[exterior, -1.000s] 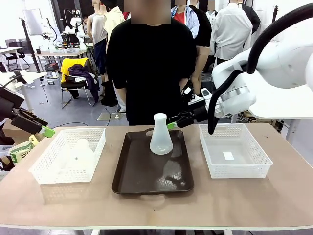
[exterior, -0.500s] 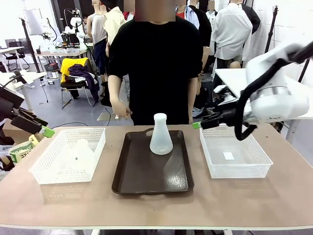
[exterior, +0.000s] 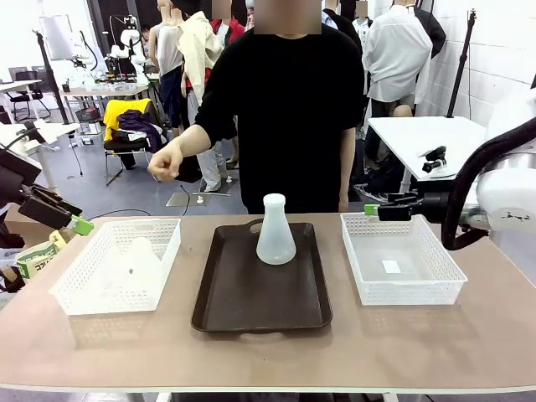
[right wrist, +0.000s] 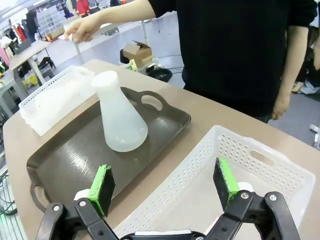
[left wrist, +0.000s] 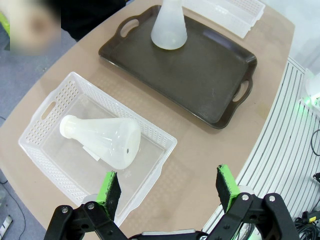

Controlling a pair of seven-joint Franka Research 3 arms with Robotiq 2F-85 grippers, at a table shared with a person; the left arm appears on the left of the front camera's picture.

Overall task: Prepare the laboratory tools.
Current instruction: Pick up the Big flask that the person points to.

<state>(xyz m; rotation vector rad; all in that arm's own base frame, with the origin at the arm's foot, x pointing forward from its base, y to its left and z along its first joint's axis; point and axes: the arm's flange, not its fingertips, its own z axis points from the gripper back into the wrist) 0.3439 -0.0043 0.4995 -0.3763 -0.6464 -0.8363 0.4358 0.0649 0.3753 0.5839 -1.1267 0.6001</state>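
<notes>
Frosted flask (exterior: pixel 275 230) upright on brown tray (exterior: pixel 260 301), second flask (left wrist: pixel 102 141) lying in left basket (exterior: pixel 100 300); left gripper (left wrist: pixel 168 184) and right gripper (right wrist: pixel 164 186) gape empty.

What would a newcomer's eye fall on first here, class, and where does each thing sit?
A frosted flask stands upright at the far end of the brown tray, mid-table. A second flask lies on its side in the white mesh basket at the robot's left. The person's hand is raised beyond that basket.
</notes>
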